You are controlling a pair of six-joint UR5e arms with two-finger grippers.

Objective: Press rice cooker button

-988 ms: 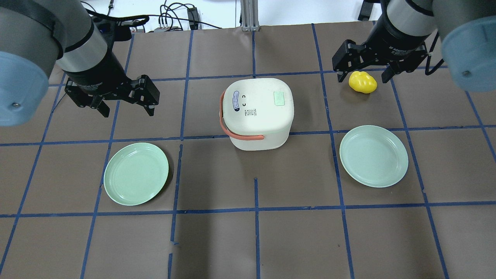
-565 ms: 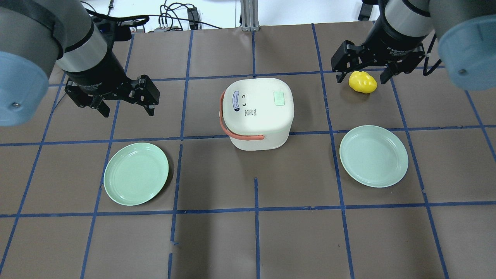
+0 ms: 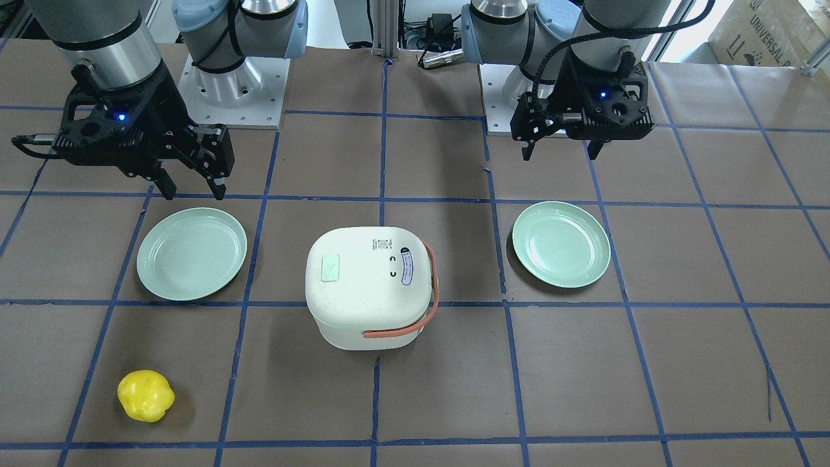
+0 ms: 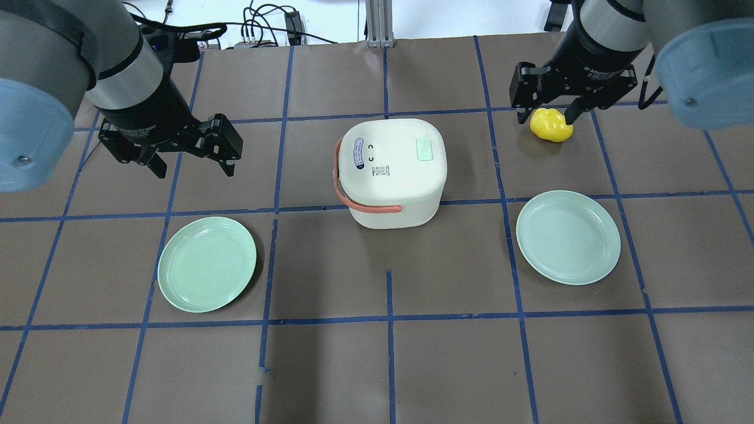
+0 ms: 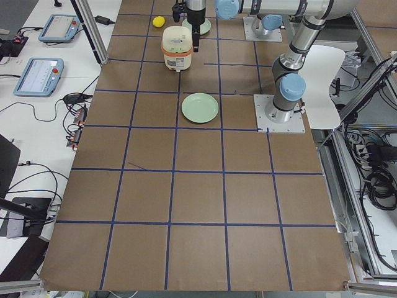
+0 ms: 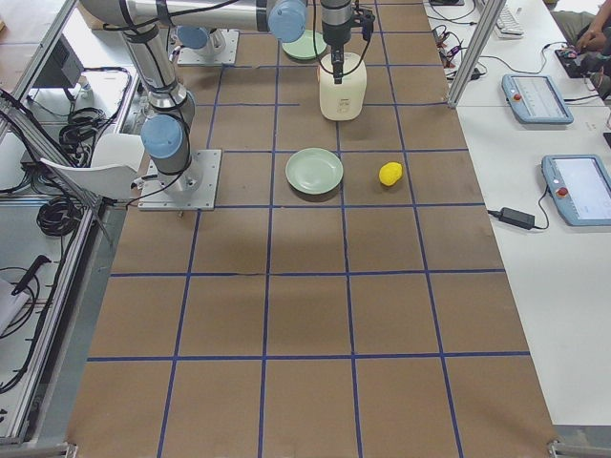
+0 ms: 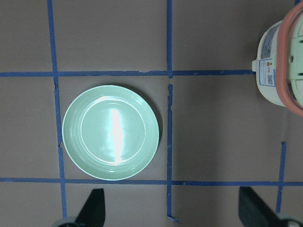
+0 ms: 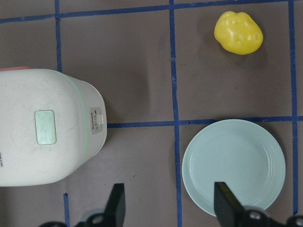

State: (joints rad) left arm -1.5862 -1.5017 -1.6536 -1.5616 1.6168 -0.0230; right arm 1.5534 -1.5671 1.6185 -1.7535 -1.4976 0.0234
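The white rice cooker with its orange-red strap handle stands at the table's middle, lid shut. It also shows in the front view. A pale green panel sits on the lid, and a small tab on the side faces the right plate. My right gripper is open and empty, high above the table to the cooker's right; its fingers show in the right wrist view. My left gripper is open and empty to the cooker's left, well apart from it.
A pale green plate lies near left, and another plate near right. A yellow lumpy object lies far right, beyond the right plate. Blue tape lines grid the brown table.
My right gripper has shifted slightly left and turned a little. The left gripper, the cooker and the plates have not moved.
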